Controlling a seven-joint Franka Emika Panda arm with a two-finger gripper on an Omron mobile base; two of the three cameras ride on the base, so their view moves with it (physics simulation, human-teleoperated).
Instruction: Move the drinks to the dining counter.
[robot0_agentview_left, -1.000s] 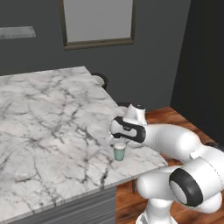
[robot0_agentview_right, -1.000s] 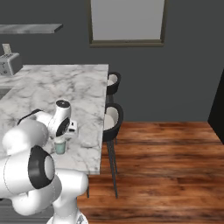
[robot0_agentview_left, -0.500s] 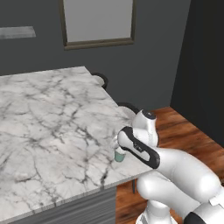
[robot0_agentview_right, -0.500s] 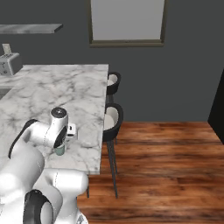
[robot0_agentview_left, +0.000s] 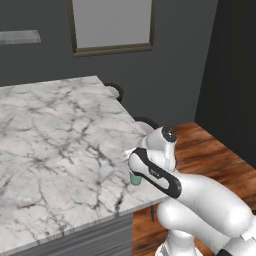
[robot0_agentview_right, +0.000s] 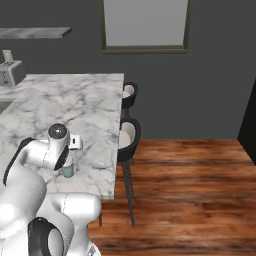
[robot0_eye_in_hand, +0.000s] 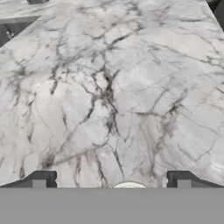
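- The tool (robot0_eye_in_hand: 111, 181) has lifted off the teal cup (robot0_agentview_right: 67, 169); arm retracting.
- Tool released, empty.
- Cup upright on tabletop (robot0_agentview_left: 55, 135), directly beneath the tool.

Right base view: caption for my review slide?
Teal cup standing on the marble dining counter near its edge, arm beside it.

Two dark stools (robot0_agentview_right: 128, 136) at the counter's right edge; toaster (robot0_agentview_right: 10, 73) far left; framed panel (robot0_agentview_right: 145, 25) on wall.
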